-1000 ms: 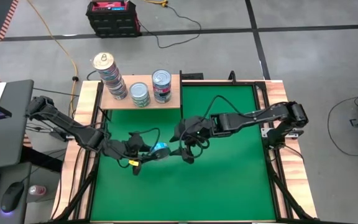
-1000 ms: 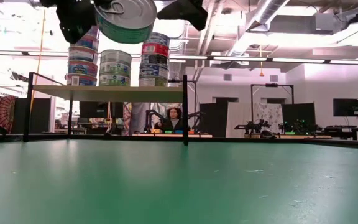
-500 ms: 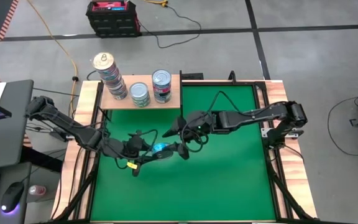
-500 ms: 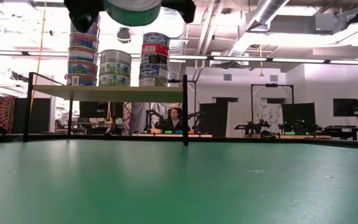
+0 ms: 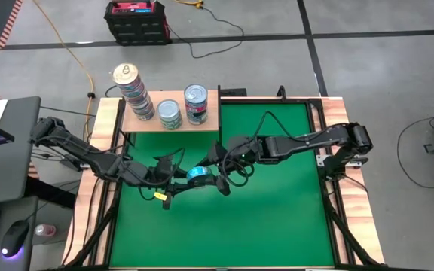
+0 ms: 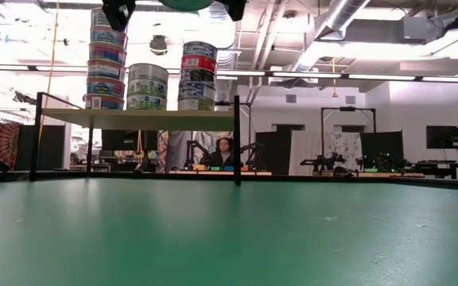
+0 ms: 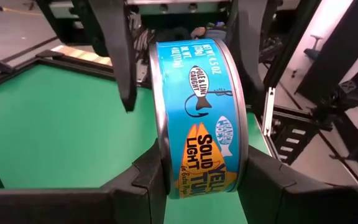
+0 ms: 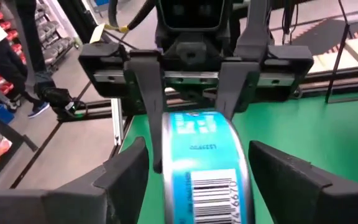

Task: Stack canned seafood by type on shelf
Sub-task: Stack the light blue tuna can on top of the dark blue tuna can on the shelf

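A teal-labelled tin [image 7: 204, 112] of the canned seafood is held on edge above the green mat by my left gripper [image 7: 204, 183], which is shut on it. In the high view the tin [image 5: 197, 174] sits between the two arms. My right gripper [image 8: 197, 180] faces it from the right and is open. Its fingers stand apart on either side of the tin [image 8: 207, 162], with a gap on each side. The shelf [image 5: 148, 119], a light-wood board on dark legs, carries three stacks of tins [image 5: 130, 90] standing on their flat bases at the mat's far left. My left gripper pinches the tin across its two flat ends, one finger [image 7: 145, 180] on each, beside the silver rim [image 7: 158, 155]. The fingers come roughly level from the table's left. The tin stands on edge with its label band facing up, lifted clear of the mat.
The green mat [image 5: 277, 218] lies open toward the near and right sides. Dark frame posts [image 6: 237, 139] stand at the shelf's corner. Cables loop over both arms. A person sits in the room beyond [image 6: 223, 151], and another person's legs show past the table [image 8: 17, 68].
My left gripper has risen with the tin, which has gone from hanging in the low view to almost out of its top edge. It has also shifted slightly toward the right gripper, and the tin has turned more onto its edge.
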You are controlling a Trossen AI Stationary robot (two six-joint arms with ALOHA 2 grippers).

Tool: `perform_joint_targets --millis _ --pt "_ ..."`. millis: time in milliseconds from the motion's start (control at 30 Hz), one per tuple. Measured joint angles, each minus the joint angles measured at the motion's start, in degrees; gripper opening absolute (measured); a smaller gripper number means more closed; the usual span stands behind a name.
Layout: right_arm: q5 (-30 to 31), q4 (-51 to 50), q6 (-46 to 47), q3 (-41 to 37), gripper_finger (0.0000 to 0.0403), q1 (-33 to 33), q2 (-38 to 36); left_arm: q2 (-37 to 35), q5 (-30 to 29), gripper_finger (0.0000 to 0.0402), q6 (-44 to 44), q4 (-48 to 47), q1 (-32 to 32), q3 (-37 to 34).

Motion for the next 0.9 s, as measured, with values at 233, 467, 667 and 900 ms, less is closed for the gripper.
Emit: perform_joint_targets --millis 233,467,667,900 --pt "-0.05 0.05 1.79 0.59 0.0257 -1.10 0.00 0.00 0.22 0.0145 0.21 0.92 0.02 0.00" --pt "-2.13 -0.54 1.44 0.61 0.0157 -2.06 0.00 0.00 -0.10 0.0152 0.18 1.02 0.04 0.00" --pt "-4.18 -0.53 4.18 0.62 0.0157 -3.84 0.00 -1.24 -4.54 0.0174 0.76 0.02 0.24 0.00" --pt "-7.80 -1.54 9.40 0.68 0.0160 -7.15 0.13 -8.95 -13.67 0.0283 1.13 -5.49 1.07 0.07"
